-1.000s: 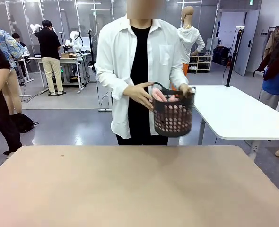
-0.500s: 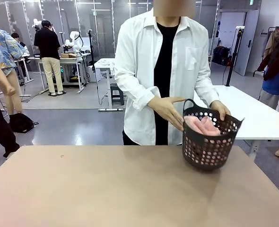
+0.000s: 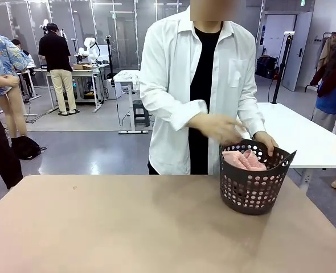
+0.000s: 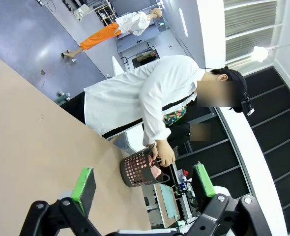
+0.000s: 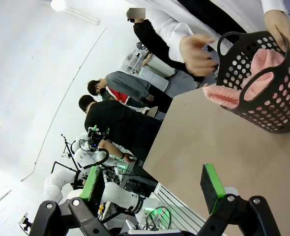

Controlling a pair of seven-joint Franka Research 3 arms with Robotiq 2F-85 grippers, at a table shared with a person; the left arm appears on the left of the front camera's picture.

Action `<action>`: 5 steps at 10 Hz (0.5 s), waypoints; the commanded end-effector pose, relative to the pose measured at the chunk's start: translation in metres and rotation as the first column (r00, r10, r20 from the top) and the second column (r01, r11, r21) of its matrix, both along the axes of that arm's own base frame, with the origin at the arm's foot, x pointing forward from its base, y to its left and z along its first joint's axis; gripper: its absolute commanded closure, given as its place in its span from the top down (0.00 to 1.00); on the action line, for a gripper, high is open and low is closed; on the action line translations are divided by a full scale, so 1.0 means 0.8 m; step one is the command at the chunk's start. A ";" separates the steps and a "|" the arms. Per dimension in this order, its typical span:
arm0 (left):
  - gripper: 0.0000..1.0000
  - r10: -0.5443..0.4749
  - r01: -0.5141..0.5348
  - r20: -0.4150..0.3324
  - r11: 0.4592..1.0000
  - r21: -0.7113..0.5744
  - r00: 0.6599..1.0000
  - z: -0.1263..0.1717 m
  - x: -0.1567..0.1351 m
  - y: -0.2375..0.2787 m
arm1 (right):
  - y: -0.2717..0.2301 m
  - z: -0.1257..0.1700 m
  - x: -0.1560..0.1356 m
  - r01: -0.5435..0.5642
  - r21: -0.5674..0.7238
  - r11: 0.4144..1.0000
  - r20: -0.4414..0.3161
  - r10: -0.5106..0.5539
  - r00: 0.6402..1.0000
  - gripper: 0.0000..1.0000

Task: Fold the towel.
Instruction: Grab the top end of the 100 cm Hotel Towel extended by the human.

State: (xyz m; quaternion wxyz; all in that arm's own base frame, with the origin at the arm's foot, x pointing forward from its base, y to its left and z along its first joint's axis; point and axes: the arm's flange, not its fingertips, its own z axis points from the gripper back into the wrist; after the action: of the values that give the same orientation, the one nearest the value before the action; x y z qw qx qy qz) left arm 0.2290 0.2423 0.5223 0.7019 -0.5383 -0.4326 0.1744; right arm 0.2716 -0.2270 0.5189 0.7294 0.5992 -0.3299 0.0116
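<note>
The towel [image 3: 245,159] sits mostly hidden inside the perforated dark basket [image 3: 250,190] at centre right of the front view. Only crumpled pink folds clear the rim, so its weave and edges cannot be told. Just above the rim, the person's hand [image 3: 222,129] is smeared by motion. In the right wrist view, the frame's right edge cuts the basket off.

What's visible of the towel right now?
The towel is light pink, fluffy terry cloth, bunched up and not yet folded. It sits inside the dark perforated basket at the far right of the table, with its top poking just above the rim. The person's hand rests on the basket rim; whether it touches the towel is unclear.
</note>
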 end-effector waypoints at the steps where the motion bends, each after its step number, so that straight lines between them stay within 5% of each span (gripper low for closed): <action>1: 1.00 -0.007 0.007 0.013 1.000 0.006 1.000 -0.001 0.001 0.001 | -0.002 0.002 0.001 -0.001 0.000 1.000 0.015 0.001 1.000 1.00; 5: 1.00 -0.007 0.007 0.013 1.000 0.006 1.000 -0.001 0.001 0.001 | -0.002 0.002 0.001 -0.001 0.000 1.000 0.015 0.001 1.000 1.00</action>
State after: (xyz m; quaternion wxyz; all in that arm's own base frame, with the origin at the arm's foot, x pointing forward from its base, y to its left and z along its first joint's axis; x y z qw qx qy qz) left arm 0.2290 0.2423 0.5223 0.7019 -0.5384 -0.4325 0.1744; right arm 0.2716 -0.2270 0.5189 0.7294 0.5992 -0.3299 0.0116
